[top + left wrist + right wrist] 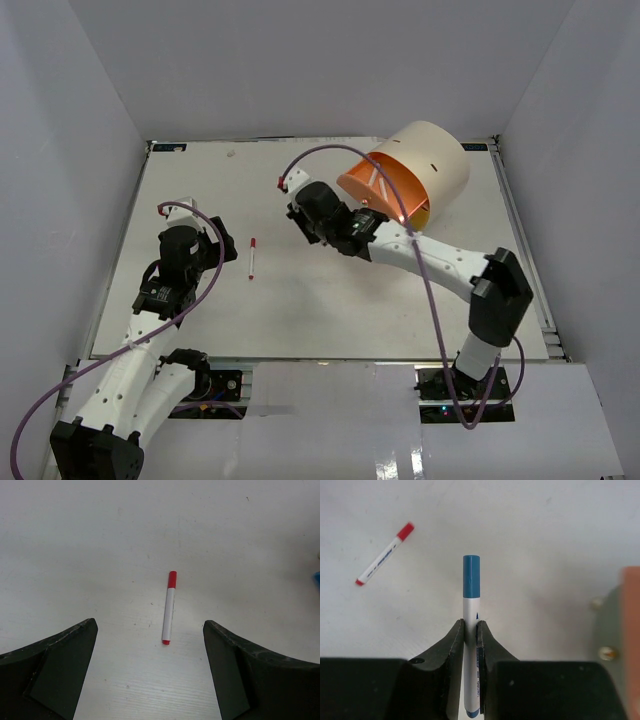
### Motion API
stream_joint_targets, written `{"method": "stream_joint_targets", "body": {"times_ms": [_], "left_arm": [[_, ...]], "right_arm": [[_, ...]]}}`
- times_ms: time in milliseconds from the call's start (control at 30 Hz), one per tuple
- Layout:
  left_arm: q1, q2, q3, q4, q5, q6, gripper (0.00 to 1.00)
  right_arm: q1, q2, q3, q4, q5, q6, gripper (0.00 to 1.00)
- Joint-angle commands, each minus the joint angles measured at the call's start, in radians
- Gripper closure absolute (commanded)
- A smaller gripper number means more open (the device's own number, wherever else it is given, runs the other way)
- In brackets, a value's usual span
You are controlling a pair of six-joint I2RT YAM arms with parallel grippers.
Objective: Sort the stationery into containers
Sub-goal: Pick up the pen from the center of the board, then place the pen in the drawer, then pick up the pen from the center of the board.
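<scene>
The white bench (330, 310) is almost bare. The cream organiser (435, 165) lies on its side at the far right, its round face turned toward the arms. The orange-pink drawer (375, 190) shows at the top of that face, with a sliver of the yellow drawer (418, 214) under it. In the overhead view the orange-pink one seems to stand out from the face, and it is open. Two white pens lie in it; what the other drawers hold cannot be told.

The right fingers (470, 630) are nearly closed, pinching a blue-capped pen (471, 585) by its white barrel. The cap points away from the wrist and the pen is held off the bench, just beside the organiser's face. The left fingers (150, 624) are spread wide and hold nothing. They sit well above the bench with the red-capped pen (169, 607) lying loose just ahead of the gap between them.

Only these two pens are in sight outside the drawers. Judging from that, the sorting looks nearly finished. What is left is to put the blue-capped pen into a drawer, then pick up the red-capped one and stow it too.
</scene>
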Motion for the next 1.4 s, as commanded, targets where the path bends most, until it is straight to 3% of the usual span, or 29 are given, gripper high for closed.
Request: {"method": "stream_joint_targets", "body": {"times_ms": [0,267,600,667,700,900,1067,1100,1167,1233,1367], "left_arm": [[0.004,-0.005,-0.006,0.011,-0.006,0.002,0.02],[0.004,0.003,-0.007,0.011,0.002,0.003,0.02],[0.004,0.021,-0.006,0.011,0.019,0.007,0.02],[0.004,0.02,-0.006,0.013,0.019,0.006,0.02],[0.004,0.023,-0.006,0.011,0.023,0.006,0.02],[0.004,0.04,-0.006,0.011,0.04,0.006,0.02],[0.004,0.072,-0.009,0.015,0.066,0.006,0.02],[0.004,0.08,-0.009,0.015,0.083,0.006,0.02],[0.004,0.103,-0.014,0.022,0.108,0.006,0.02],[0.004,0.165,0.0,0.021,0.158,0.007,0.02],[0.004,0.311,0.055,-0.005,0.224,-0.002,0.02]], "right_arm": [[-0.036,-0.167,0.072,-0.043,0.102,-0.251,0.89],[-0.226,-0.331,0.098,-0.06,0.038,-0.423,0.85],[-0.383,-0.307,0.057,-0.06,-0.089,-0.453,0.77],[-0.389,-0.292,0.063,-0.067,-0.082,-0.425,0.69],[-0.389,-0.284,0.072,-0.07,-0.082,-0.416,0.58],[-0.392,-0.279,0.076,-0.076,-0.072,-0.365,0.33],[-0.39,-0.327,0.055,-0.076,-0.046,-0.316,0.2],[-0.392,-0.34,0.046,-0.076,-0.042,-0.295,0.11],[-0.39,-0.397,0.027,-0.068,-0.029,-0.275,0.02],[-0.392,-0.472,-0.02,-0.051,-0.029,-0.244,0.09],[-0.39,-0.615,-0.13,-0.004,-0.036,-0.194,0.1]]}}
